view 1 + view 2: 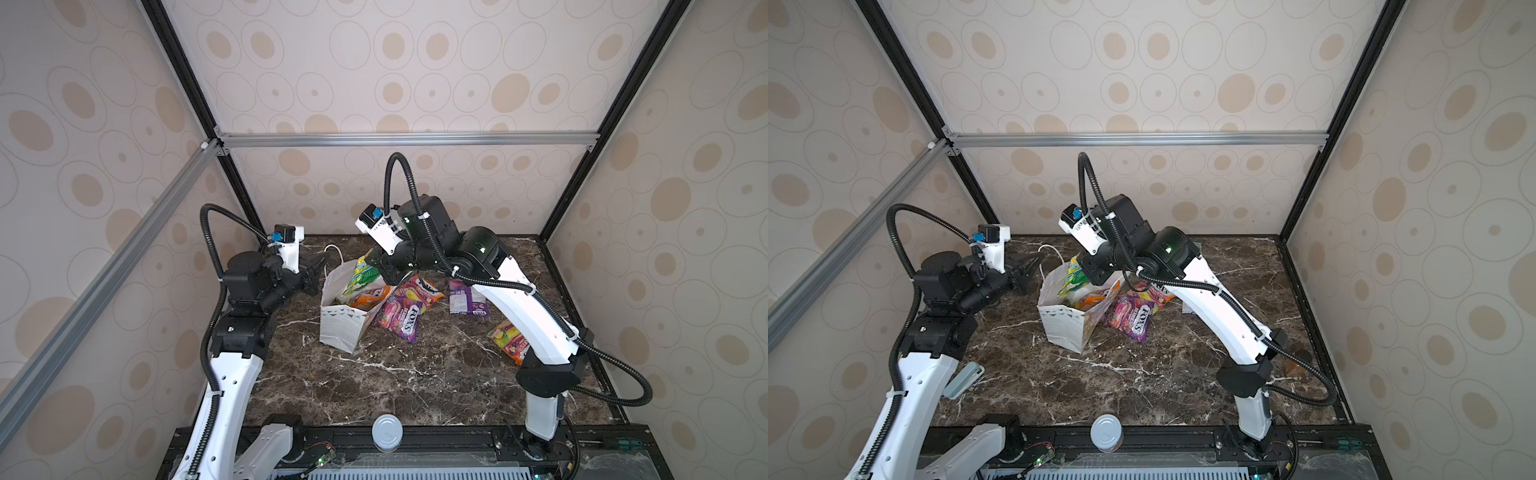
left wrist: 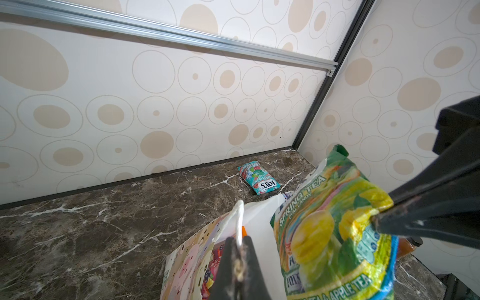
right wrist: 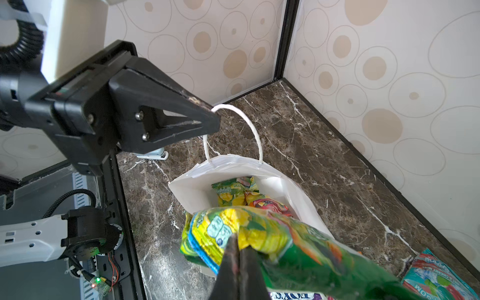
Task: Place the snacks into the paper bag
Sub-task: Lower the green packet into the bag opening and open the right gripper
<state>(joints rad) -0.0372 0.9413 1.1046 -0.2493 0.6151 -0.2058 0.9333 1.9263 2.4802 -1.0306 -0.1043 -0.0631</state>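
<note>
Nearest us, at the bottom centre of a top view, a white round cap [image 1: 387, 432] sits at the front edge of the dark marble table [image 1: 415, 382]. Further in, at the right of the frame, a yellow-and-pink packet [image 1: 509, 338] lies partly hidden behind the right arm. In the middle of the frame the paper bag [image 1: 340, 328] stands with its mouth open, and inside it we see an orange packet [image 1: 368, 300] and, in the right wrist view, a second green packet [image 3: 233, 193]. Just beside the bag on its right lies a magenta packet [image 1: 401, 318]. A pink-and-yellow packet [image 1: 419, 291] overlaps its far end, and a purple packet [image 1: 467, 301] lies further right, partly under the arm. Above the bag's mouth the right gripper [image 3: 237, 249] has its jaws pinched tight on one edge of a yellow-green packet [image 2: 332, 228], which hangs over the opening; we cannot tell whether its lower end is inside. At the bag's far left rim the left gripper [image 2: 238, 249] is clamped narrow on the white cord handle [image 2: 239, 215]. Farthest off, a teal packet [image 2: 258, 178] lies flat near the back wall, well apart from the bag.
</note>
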